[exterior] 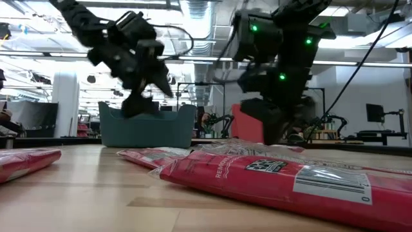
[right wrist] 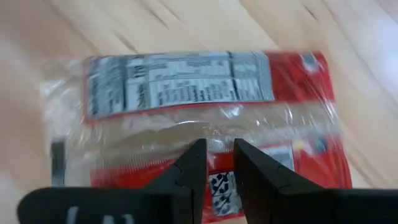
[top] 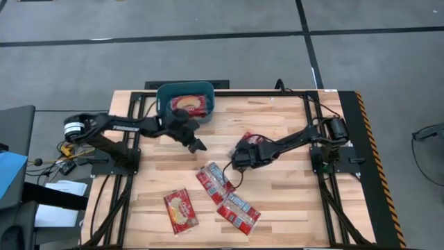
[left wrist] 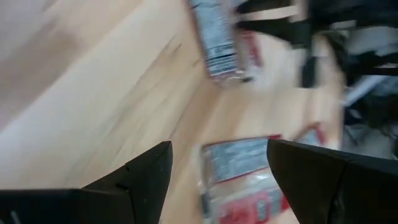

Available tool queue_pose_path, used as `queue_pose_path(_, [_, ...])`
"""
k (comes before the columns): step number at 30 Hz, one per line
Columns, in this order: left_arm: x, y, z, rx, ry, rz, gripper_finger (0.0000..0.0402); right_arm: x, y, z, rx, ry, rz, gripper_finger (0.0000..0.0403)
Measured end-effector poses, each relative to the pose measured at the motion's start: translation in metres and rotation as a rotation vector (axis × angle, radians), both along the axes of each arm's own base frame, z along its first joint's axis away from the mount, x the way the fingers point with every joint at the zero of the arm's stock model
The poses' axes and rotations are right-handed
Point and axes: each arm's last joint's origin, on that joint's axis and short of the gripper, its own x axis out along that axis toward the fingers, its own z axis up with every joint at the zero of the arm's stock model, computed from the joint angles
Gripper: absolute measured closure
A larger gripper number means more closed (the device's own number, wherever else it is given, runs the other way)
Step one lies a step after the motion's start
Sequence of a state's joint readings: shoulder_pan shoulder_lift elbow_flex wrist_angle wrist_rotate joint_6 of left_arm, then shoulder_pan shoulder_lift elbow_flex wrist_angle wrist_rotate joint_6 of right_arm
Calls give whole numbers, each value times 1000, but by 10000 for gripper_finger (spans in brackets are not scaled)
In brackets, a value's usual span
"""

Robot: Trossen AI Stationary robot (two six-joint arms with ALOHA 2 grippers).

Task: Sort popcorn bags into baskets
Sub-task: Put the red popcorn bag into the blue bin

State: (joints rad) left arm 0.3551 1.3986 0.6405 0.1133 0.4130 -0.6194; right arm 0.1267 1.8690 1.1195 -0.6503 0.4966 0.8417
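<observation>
The teal basket stands at the table's far edge with red popcorn bags lying inside. My left gripper hovers open just near of the basket, above bare wood; in its wrist view two bags lie below it. My right gripper is at the table's middle, open just above one red popcorn bag. Three more bags lie flat on the near half: one, one and one. My right gripper hovers over the popcorn bag with its two fingers open above the crinkled clear wrap, midway along one long side. The fingers slant down from the table's right. In the low view the bag lies flat under the gripper.
The two bags nearest the low camera overlap each other. Black frame rails run along the table's left and right sides. Bare wood lies between the basket and the right arm.
</observation>
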Motion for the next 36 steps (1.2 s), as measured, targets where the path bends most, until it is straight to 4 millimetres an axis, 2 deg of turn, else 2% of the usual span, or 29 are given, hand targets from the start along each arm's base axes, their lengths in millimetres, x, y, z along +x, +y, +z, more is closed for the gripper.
queue_pose_path(4, [-2, -13, -15, 1, 53, 59, 152, 15, 7, 3, 30, -149, 74, 296])
queue_pose_path(8, [-1, -24, -18, 37, 85, 132, 152, 27, 10, 2, 82, -292, 191, 296])
queue_pose_path(11, [-1, -27, -19, 50, 104, 178, 152, 31, 10, 5, 58, -336, 196, 296])
queue_pose_path(15, [2, -25, -29, 21, 134, 210, 152, 29, 15, 16, -9, -341, 152, 296])
queue_pose_path(17, [8, -25, -36, -6, 127, 202, 152, 21, 15, 17, -23, -297, 109, 296])
queue_pose_path(25, [26, -23, -65, -99, 92, 199, 152, -2, 7, 4, -32, -104, -32, 296])
queue_pose_path(31, [31, -21, -80, -146, 98, 179, 152, 1, -4, -3, -23, -167, -25, 296])
queue_pose_path(36, [31, -21, -82, -150, 98, 177, 152, 8, -11, -4, 0, -256, -26, 296])
